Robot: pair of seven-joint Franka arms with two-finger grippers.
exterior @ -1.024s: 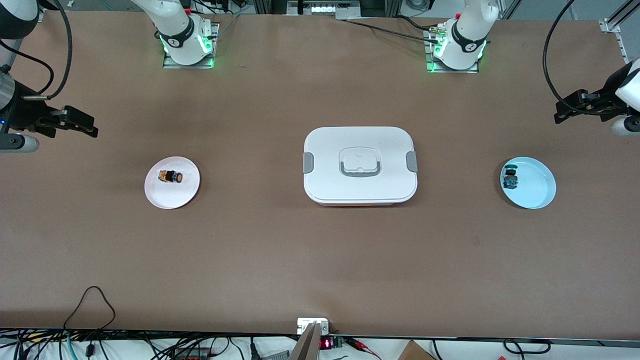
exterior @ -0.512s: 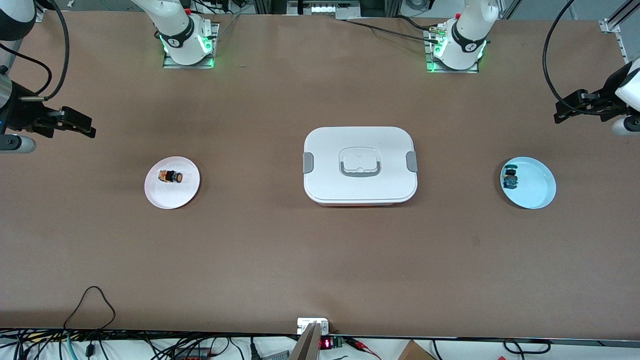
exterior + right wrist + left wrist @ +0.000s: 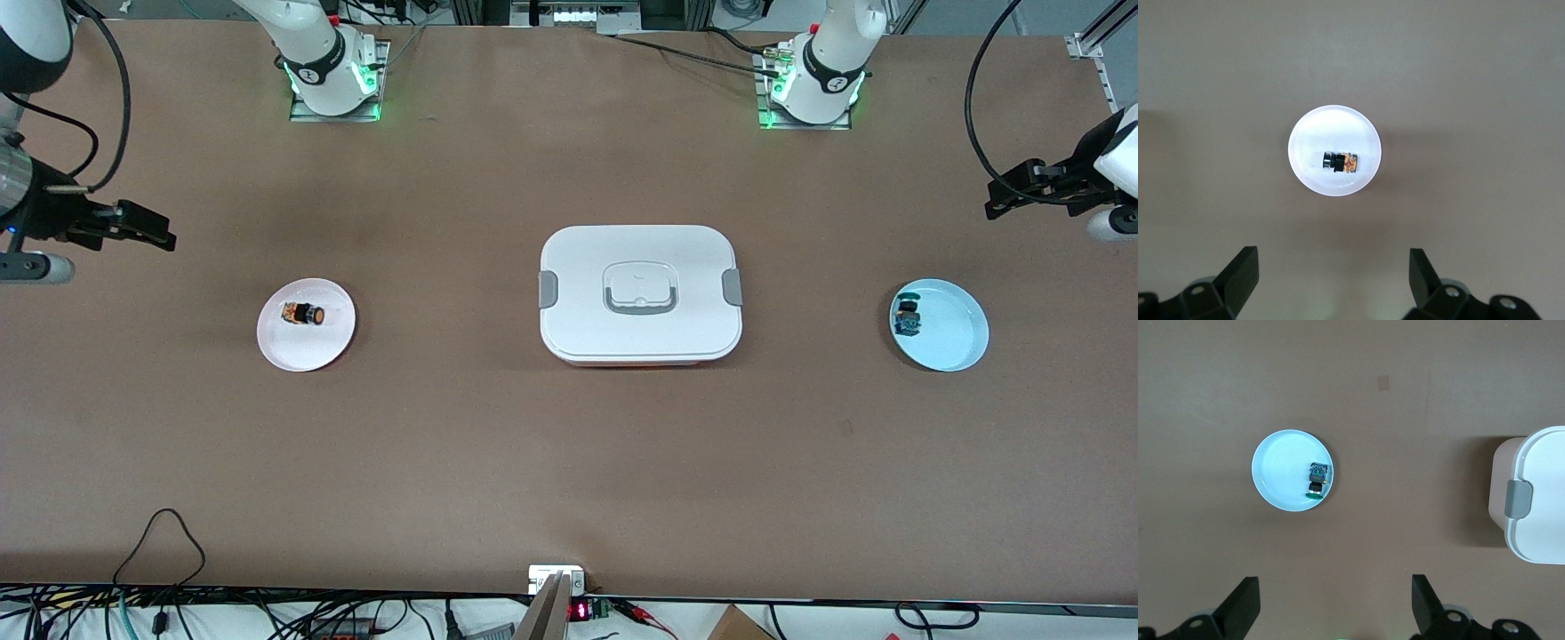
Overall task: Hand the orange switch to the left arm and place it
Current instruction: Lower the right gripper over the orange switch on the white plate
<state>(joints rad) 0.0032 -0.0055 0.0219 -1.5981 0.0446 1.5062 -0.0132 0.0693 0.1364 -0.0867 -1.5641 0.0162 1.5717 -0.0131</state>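
The orange switch [image 3: 304, 314] lies on its side on a pink plate [image 3: 307, 351] toward the right arm's end of the surface [image 3: 569, 462]. The box [image 3: 640, 293] sits mid-surface, lid on. Right end effector [image 3: 153, 231] hangs above the surface near that plate, fingers spread, empty. Left end effector [image 3: 1009, 197] hangs above the surface near a blue plate [image 3: 956, 342], fingers spread, empty.

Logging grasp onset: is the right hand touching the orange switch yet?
Apart. The right wrist view shows the open right hand well short of the orange switch.

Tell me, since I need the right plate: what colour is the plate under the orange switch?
Pale pink plate, clearest in the front view.
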